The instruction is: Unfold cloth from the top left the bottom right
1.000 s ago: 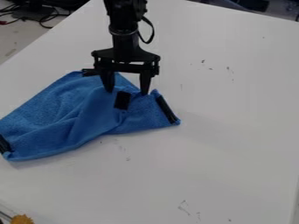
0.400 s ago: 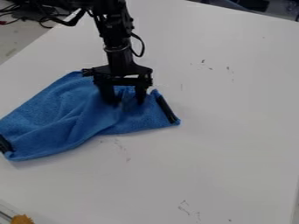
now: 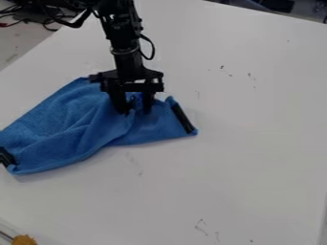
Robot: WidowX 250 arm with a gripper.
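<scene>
We seem to be looking into a robotics lab or a workshop; we can't tell which. What points us there is the jointed black robot arm [image 3: 126,40], with its end effector [image 3: 136,112] over a broad white worktop [image 3: 256,143]. A loose wire [image 3: 151,48] loops off the arm's side. In the upper left of the frame we see tangled black cables [image 3: 53,22] and a red one [image 3: 7,24] beside dark equipment [image 3: 32,13]. The worktop's smooth, plain surface carries small dark scuffs [image 3: 222,67], as we'd find on a well-used test bench.
</scene>
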